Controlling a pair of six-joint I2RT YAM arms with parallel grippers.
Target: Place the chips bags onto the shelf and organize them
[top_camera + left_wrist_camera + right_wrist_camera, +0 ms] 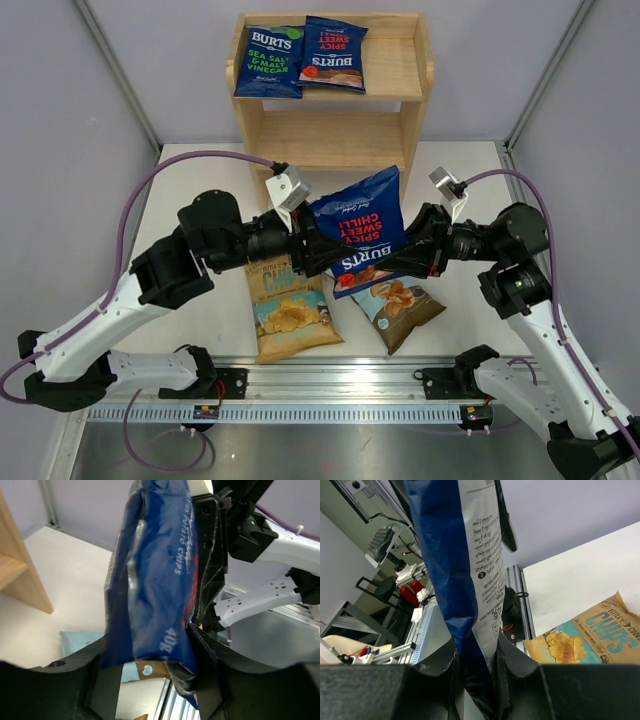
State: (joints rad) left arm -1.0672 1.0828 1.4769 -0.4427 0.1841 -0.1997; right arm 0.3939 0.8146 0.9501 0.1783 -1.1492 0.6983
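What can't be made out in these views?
- Top view: brown bag's upper half, hidden under the held bag.
- Top view: Chips bag's top edge, under the left gripper.
- Left wrist: shelf cut off by the left edge.
- Right wrist: held bag's text, too small to read.

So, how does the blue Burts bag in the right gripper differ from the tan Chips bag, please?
The Burts bag is dark blue, the Chips bag tan-yellow. The Burts bag is held aloft by the right gripper; the Chips bag lies flat on the table. Neither is shelved.
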